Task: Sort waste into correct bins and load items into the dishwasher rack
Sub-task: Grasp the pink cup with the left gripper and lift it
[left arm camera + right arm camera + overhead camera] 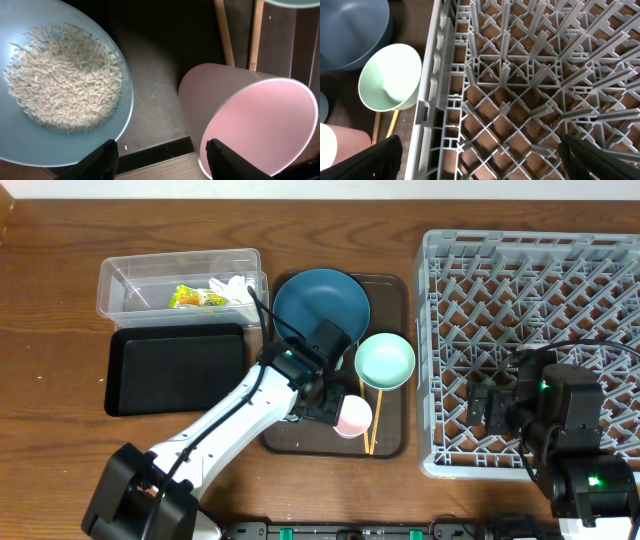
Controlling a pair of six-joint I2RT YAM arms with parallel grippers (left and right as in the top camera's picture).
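In the left wrist view, a pale blue-white bowl [30, 145] holds a heap of white rice [62, 80]. Beside it a pink-white cup [250, 120] stands upright. My left gripper [162, 150] is open over the brown tray's front edge, between the bowl and the cup, holding nothing. Two chopsticks [225, 32] lie beyond the cup. A dark blue dish [320, 302] and a mint green bowl [385, 360] sit on the tray. My right gripper [485, 160] hangs open and empty over the grey dishwasher rack [530, 280]. The wrapper [190, 298] and tissue [232, 288] lie in the clear tub [120, 280].
The black tray [175, 367] lies in front of the clear tub, at the left. The brown serving tray [392, 442] sits between the bins and the rack. The rack's left wall [432, 100] stands close to the mint bowl [390, 77].
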